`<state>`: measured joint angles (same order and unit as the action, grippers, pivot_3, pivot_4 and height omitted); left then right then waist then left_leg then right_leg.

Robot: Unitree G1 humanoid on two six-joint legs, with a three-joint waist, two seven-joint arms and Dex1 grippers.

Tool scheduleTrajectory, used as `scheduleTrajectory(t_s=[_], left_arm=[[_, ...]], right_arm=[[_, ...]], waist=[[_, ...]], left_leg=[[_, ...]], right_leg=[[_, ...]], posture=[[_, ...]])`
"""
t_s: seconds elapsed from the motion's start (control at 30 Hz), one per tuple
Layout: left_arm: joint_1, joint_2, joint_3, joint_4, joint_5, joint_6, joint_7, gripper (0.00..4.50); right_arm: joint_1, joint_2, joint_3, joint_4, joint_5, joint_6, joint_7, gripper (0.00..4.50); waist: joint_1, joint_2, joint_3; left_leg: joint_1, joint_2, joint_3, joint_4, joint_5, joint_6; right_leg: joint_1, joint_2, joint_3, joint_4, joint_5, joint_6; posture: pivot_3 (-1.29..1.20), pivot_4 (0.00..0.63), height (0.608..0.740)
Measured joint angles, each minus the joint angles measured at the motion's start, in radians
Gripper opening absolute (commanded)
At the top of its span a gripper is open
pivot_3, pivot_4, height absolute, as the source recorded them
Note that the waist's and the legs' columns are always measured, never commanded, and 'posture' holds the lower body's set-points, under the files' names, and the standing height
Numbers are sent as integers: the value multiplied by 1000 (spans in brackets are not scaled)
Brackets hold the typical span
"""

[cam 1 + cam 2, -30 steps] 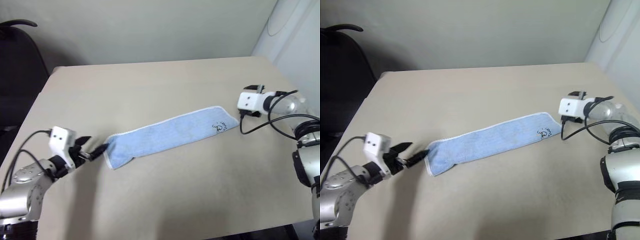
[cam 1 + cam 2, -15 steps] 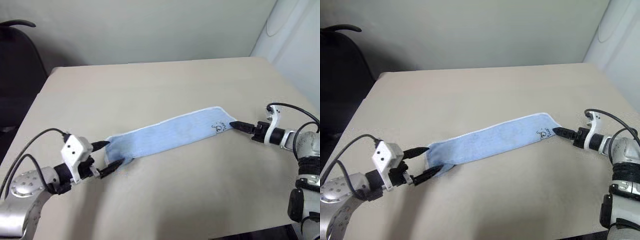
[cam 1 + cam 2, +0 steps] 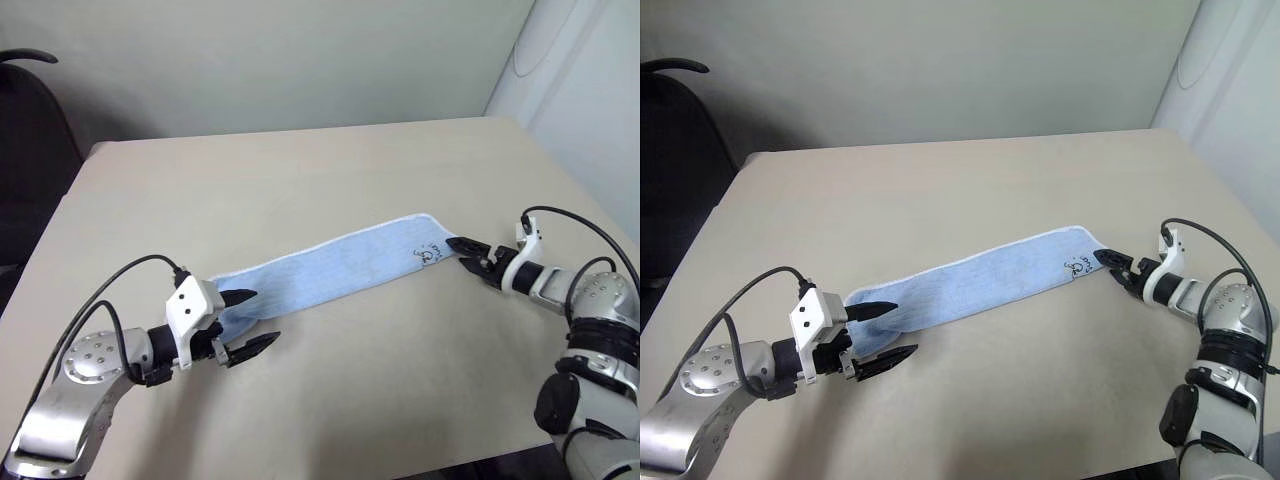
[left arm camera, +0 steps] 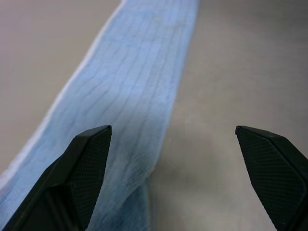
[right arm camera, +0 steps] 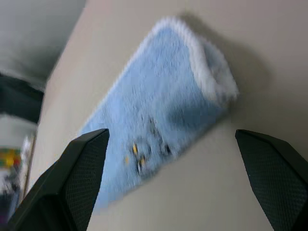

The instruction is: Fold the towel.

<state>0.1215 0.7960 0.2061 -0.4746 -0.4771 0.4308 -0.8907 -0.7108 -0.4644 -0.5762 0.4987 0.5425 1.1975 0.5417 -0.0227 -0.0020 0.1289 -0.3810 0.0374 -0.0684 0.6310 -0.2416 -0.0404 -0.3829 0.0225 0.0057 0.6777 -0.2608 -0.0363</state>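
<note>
Two open grippers, left gripper (image 3: pixel 247 321) and right gripper (image 3: pixel 466 256), at towel (image 3: pixel 340 265) ends; bare table (image 3: pixel 300 180) around.

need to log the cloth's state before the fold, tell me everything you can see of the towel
The towel is a light-blue terry cloth with white stitched edging, already doubled into a long narrow strip. It lies flat on the tan table, running diagonally from near the left gripper to the right gripper. A small dark printed mark sits near its right end. Both grippers are open, one at each end; the left one's upper finger lies over the left end, the right one's tips sit just off the right end. Neither has gripped it.
</note>
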Motion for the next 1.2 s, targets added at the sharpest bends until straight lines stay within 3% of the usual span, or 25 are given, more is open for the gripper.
scheduleTrajectory(t_s=[0.27, 0.3, 0.4, 0.73, 1.03, 1.2], left_arm=[[7, -28, -24, -33, 4, 0, 20, 4494], [9, -33, -25, -37, 5, 0, 27, 4500], [18, -42, -26, -50, 7, 0, 47, 4500], [72, -49, -21, -77, 9, -2, 83, 4500], [49, -49, -23, -69, 8, -7, 80, 4500], [24, -50, -33, -50, 13, -10, 71, 4500]], right_arm=[[-171, 55, 42, 263, -39, -222, -49, 4462], [-196, 61, 44, 305, -46, -254, -59, 4286], [-236, 63, 48, 392, -59, -320, -83, 3518], [-216, 42, 31, 394, -19, -285, -86, 29], [-178, -123, 9, 396, -14, -320, -91, 29], [-188, -181, 121, 367, -78, -417, 1, 29]], waist=[[-2, -1, 0], [-1, -1, 0], [0, -1, 0], [9, 0, 0], [45, 2, 1], [33, 2, 1]], left_leg=[[-1, 0, -1, 0, -1, 1], [-1, 0, -1, 0, -1, 0], [-2, 0, -1, 0, -1, 0], [-3, 0, -1, 0, -3, -2], [-6, -1, -3, 1, -5, 0], [-5, -1, -3, -1, -5, -1]], right_leg=[[-2, 1, 1, 0, 0, 0], [-3, 1, 1, 1, 0, -1], [-3, 1, 1, 1, 0, -1], [-4, 1, 1, 1, -2, -3], [-5, 1, 1, 1, -1, -1], [-6, 1, 1, 2, -1, -2]], posture=[[0, 150, 740], [0, 150, 740], [0, 150, 740], [0, 150, 740], [0, 150, 740], [0, 150, 740]])
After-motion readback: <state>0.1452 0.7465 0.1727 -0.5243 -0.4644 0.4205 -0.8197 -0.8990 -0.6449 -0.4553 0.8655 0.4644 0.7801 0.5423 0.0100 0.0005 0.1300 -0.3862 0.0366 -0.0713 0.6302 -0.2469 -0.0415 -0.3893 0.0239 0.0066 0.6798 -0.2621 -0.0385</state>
